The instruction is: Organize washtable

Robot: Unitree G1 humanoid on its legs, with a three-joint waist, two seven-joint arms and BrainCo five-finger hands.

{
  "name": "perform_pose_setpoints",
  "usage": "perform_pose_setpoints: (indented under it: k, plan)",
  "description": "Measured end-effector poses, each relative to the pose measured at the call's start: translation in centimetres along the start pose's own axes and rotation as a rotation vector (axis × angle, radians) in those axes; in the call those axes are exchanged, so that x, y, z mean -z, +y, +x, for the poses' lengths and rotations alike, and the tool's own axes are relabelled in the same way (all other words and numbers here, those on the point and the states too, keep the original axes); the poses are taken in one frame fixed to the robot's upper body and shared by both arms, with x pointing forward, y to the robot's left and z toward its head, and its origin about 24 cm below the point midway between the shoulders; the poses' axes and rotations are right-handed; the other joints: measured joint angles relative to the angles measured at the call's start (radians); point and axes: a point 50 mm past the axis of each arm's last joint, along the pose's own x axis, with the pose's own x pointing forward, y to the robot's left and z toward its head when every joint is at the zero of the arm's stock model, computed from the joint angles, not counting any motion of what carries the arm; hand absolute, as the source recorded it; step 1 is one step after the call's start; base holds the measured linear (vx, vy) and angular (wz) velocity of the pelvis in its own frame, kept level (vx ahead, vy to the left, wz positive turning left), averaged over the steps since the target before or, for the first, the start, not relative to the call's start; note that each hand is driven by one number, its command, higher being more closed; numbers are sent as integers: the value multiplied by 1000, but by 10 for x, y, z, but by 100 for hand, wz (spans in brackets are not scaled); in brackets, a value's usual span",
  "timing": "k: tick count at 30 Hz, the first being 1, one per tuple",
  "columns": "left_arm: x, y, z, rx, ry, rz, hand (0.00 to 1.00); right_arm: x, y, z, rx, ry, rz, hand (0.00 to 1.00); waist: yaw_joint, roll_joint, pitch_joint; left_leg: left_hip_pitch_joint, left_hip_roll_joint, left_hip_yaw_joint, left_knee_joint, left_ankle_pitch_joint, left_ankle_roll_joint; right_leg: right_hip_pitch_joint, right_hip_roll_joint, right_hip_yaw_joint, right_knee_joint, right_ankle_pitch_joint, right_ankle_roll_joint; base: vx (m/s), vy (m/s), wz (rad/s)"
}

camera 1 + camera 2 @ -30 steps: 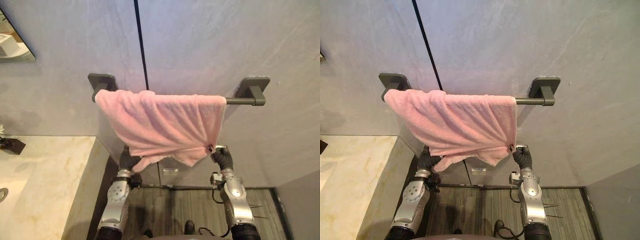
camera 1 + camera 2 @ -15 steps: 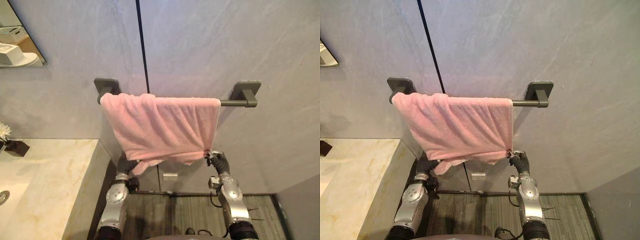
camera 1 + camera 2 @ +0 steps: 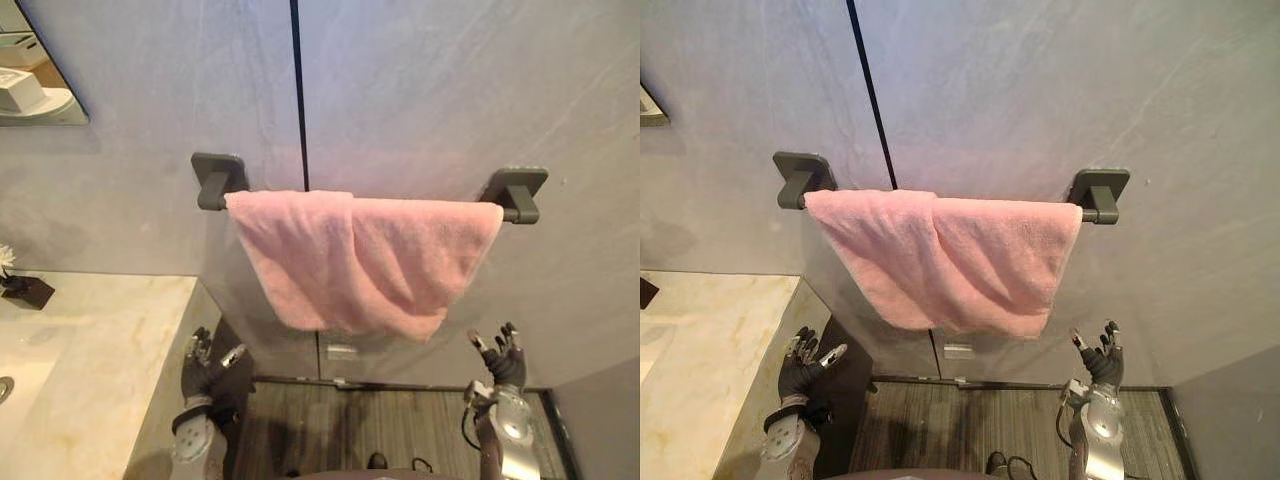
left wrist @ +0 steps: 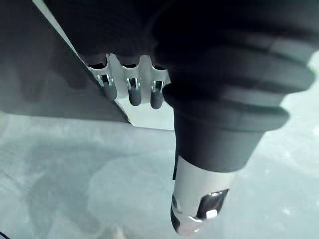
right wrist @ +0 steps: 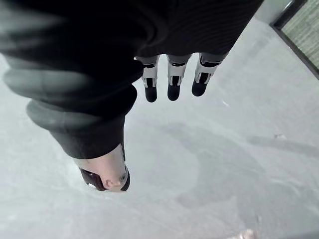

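A pink towel (image 3: 365,260) hangs folded over the dark grey towel bar (image 3: 515,196) on the grey wall, its lower edge sagging towards the right. My left hand (image 3: 205,358) is below the towel's left end, apart from it, fingers spread and open. My right hand (image 3: 500,357) is below the towel's right end, also open and empty. In the left wrist view my left hand's fingers (image 4: 130,89) are straight with the grey wall past them. In the right wrist view my right hand's fingers (image 5: 172,79) are straight too.
A marble washtable (image 3: 90,370) runs along the left, with a small dark holder (image 3: 22,290) at its back edge and a mirror (image 3: 35,70) above. A dark seam (image 3: 298,90) splits the wall. Striped floor (image 3: 370,420) lies below the towel.
Both hands have let go of the towel's lower corners, opened and dropped away. The towel has spread rightwards along the bar to its right bracket. The camera has shifted a little.
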Motion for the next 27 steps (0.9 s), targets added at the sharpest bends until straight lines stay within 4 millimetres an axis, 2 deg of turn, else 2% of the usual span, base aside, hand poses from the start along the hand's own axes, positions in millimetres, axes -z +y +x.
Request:
perform_pose_setpoints:
  k: [5, 9, 12, 14, 15, 18, 19, 20, 21, 22, 24, 25, 27]
  plan:
    - [-8, -6, -1, 5, -36, -54, 0, -11, -7, -5, 26, -54, 2, 0, 7, 5, -3, 3, 9, 1, 30, -20, -5, 6, 1, -5, 30, -26, -1, -18, -3, 2]
    - [-9, -5, -1, -2, -40, -60, 0, -12, -13, -5, 49, -56, 3, 0, 20, 8, -4, 3, 12, 0, 32, -22, -7, 6, 4, -6, 33, -30, -4, 0, 0, 0]
    - [-24, -9, -1, 12, -104, -75, 0, -20, -18, -5, 74, -88, 9, 0, 20, 9, -4, 5, 12, -2, 34, -22, -8, 5, 4, -10, 46, -41, -2, -8, -4, 3]
    - [-46, -13, -1, 19, -198, -91, 0, -41, -21, -5, 101, -181, 28, 0, 20, 10, -5, 4, 12, -3, 37, -22, -8, 6, 3, -9, 46, -41, -2, 0, 0, 0]
    - [-66, -13, -3, 19, -293, -107, 0, -62, -24, -7, 118, -274, 48, 0, 20, 10, -6, 4, 11, -3, 41, -23, -8, 6, 3, -8, 47, -41, -2, -36, -1, -1]
    - [-108, -11, -10, 8, -493, -141, 0, -102, -26, -13, 135, -467, 92, 0, 17, 13, -7, 4, 11, -4, 46, -23, -8, 6, 2, -7, 51, -41, -2, -44, -4, -1]
    - [-115, -12, -12, 15, -532, -147, 0, -109, -25, -14, 131, -505, 102, 0, 17, 14, -8, 4, 11, -4, 46, -23, -8, 6, 2, -7, 52, -41, -2, -41, -3, 0]
    - [-130, -15, -17, 35, -610, -157, 0, -125, -21, -19, 115, -584, 124, 0, 17, 18, -10, 5, 11, -5, 47, -23, -8, 6, 2, -7, 55, -41, -2, -67, -3, -1]
    - [-144, -19, -22, 66, -686, -169, 0, -144, -15, -25, 86, -682, 153, 0, 17, 22, -13, 8, 11, -4, 47, -23, -8, 6, 2, -6, 58, -41, -2, -47, -2, -2]
    - [-150, -21, -25, 78, -718, -175, 0, -151, -12, -28, 66, -721, 165, 0, 17, 24, -14, 9, 11, -4, 47, -23, -7, 6, 2, -5, 59, -41, -2, -76, -2, -4]
    - [-174, -31, -36, 160, -848, -209, 0, -181, 15, -43, -97, -878, 206, 0, 14, 28, -18, 14, 11, -1, 47, -24, -6, 8, 3, 2, 62, -41, -2, -72, -2, -7]
    - [-178, -34, -39, 187, -870, -217, 0, -186, 20, -46, -137, -908, 211, 0, 15, 29, -18, 15, 11, 0, 48, -24, -6, 8, 4, 3, 62, -41, -3, -60, -4, -6]
    - [-192, -49, -50, 322, -950, -251, 0, -204, 49, -63, -350, -1021, 242, 0, 15, 29, -19, 15, 11, 2, 50, -24, -6, 8, 4, 6, 62, -39, -5, -53, -5, -4]
